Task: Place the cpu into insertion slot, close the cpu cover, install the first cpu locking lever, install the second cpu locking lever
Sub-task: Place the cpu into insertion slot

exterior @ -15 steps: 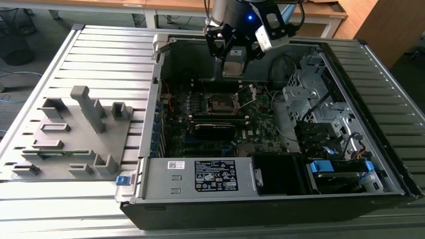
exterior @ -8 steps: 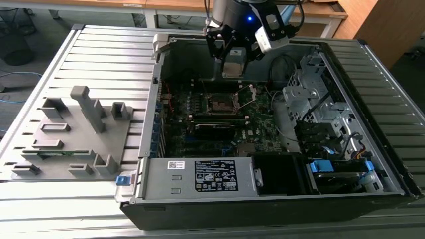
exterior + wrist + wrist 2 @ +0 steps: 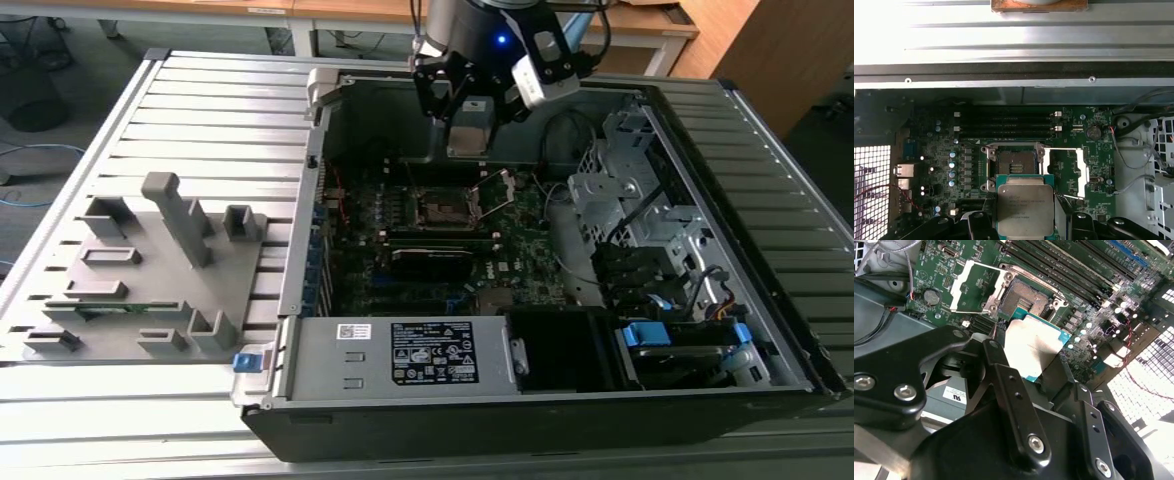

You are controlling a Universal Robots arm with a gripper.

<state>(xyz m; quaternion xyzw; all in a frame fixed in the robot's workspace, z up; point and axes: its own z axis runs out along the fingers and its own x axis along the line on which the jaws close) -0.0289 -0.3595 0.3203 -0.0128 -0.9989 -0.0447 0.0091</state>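
An open computer case [image 3: 467, 425] lies on a slatted metal surface [image 3: 200, 110], seen from above in the exterior view. The robot arm's black claw [image 3: 473, 128] hangs over the far part of the case, above the dark green circuit board [image 3: 534, 225].

The claw is pinching the cpu [image 3: 1025, 207], a small flat square chip with a grey metal top and a green rim. The black fingers [image 3: 980, 225] grip it at two opposite edges. The cpu is held in the air, clear of the board, with its metal top facing the wrist cameras. In both wrist views it appears just beside the insertion slot [image 3: 1014, 162] and hides one edge of the slot's silver rim. It is not seated in the slot.

The slot is a small square dark socket, and its contact field is uncovered. The cpu cover [image 3: 1069, 172], a thin silver frame with a window through its middle, is swung open to one side of the slot. In the exterior view that is the exterior view's right. Long narrow black memory slots [image 3: 1004, 125] run near another side of the slot.

In the exterior view, a labelled grey power supply box [image 3: 400, 355] sits at the near edge of the case. A grey fixture [image 3: 147, 270] of upright blocks stands on the surface, to the exterior view's left of the case.
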